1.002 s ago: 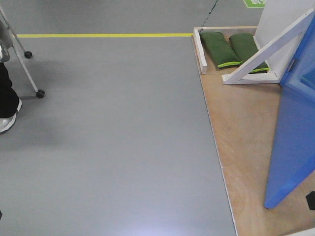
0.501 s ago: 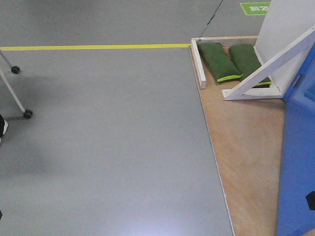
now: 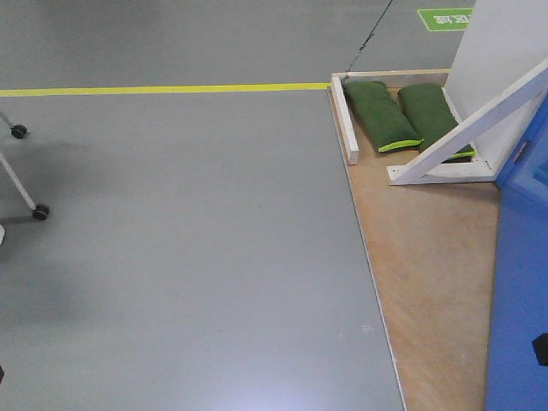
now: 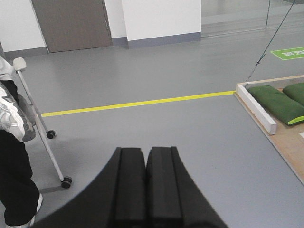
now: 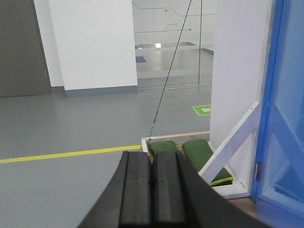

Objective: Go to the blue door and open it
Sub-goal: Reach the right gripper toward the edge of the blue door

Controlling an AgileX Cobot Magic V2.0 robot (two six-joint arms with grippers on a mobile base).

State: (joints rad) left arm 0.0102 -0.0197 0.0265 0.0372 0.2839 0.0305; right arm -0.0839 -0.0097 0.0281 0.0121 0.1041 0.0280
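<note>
Blue door (image 3: 522,291) at the far right of the front view, standing on a plywood platform (image 3: 428,257), cut off by the right and bottom edges with only a slab of glossy panel visible; likewise cropped at the right edge of the right wrist view. Small black shape (image 3: 540,348) against its lower part, too cropped to identify. Behind it, a white panel (image 3: 505,43) propped by a white diagonal brace (image 3: 467,128), two green sandbags (image 3: 381,116) side by side at its foot. Right end effector (image 5: 152,159) low in its own view, fingers pressed together on nothing, pointing toward the sandbags, door off to its right. Left end effector (image 4: 146,154) likewise closed and empty, aimed over grey floor toward a yellow line (image 4: 137,102). Green floor sign (image 3: 445,17) with white writing, too small to read. At left, wheeled stand legs (image 3: 39,211) and a partly cropped person (image 4: 14,156).
</note>
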